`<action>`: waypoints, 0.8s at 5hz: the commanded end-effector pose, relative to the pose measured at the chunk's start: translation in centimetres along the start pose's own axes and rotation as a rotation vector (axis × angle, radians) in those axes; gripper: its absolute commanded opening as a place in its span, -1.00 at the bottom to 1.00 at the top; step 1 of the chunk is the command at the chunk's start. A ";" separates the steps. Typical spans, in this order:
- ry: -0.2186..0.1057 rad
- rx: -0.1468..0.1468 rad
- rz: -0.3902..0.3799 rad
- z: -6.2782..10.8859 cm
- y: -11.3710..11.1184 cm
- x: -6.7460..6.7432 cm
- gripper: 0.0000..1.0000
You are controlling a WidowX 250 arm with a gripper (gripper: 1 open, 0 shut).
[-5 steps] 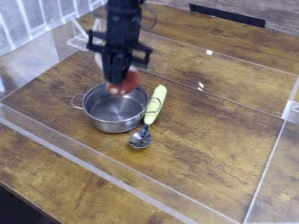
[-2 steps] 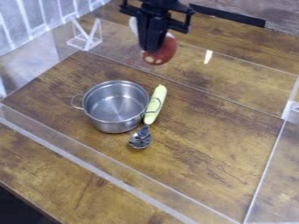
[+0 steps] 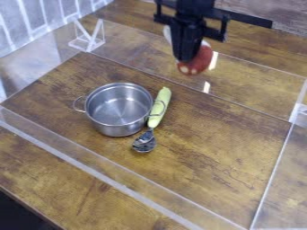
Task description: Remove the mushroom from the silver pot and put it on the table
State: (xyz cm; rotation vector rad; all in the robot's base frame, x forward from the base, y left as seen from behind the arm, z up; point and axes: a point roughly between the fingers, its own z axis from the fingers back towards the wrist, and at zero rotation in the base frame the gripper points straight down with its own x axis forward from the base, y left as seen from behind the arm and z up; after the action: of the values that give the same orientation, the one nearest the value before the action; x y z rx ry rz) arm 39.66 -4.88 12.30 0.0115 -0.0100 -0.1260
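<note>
The silver pot [image 3: 118, 108] stands on the dark wood table [image 3: 216, 153] left of centre, and nothing shows inside it. The mushroom [image 3: 198, 60], reddish-brown cap with a white underside, hangs in the air well to the upper right of the pot. My black gripper [image 3: 192, 56] comes down from the top edge and is shut on the mushroom, holding it above the tabletop. The mushroom is partly hidden by the fingers.
A spoon with a yellow-green handle [image 3: 156, 112] lies against the pot's right side. Clear acrylic panels [image 3: 288, 153] wall the table. A small clear stand [image 3: 86, 38] sits at the back left.
My gripper lifted the mushroom out of the pot and carried it up and to the right; over the last half second it moved further right.
</note>
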 end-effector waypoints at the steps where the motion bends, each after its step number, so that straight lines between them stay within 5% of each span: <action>1: -0.068 -0.035 -0.056 0.9 -1.8 0.8 -1.00; 3: -0.028 -0.077 -0.127 -1.7 -3.6 0.8 -1.00; 4: -0.006 -0.091 -0.149 -2.7 -4.0 0.8 1.00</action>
State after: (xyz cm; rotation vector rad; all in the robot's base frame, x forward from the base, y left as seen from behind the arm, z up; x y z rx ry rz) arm 39.88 -8.07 7.33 -0.0774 0.0488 -0.2499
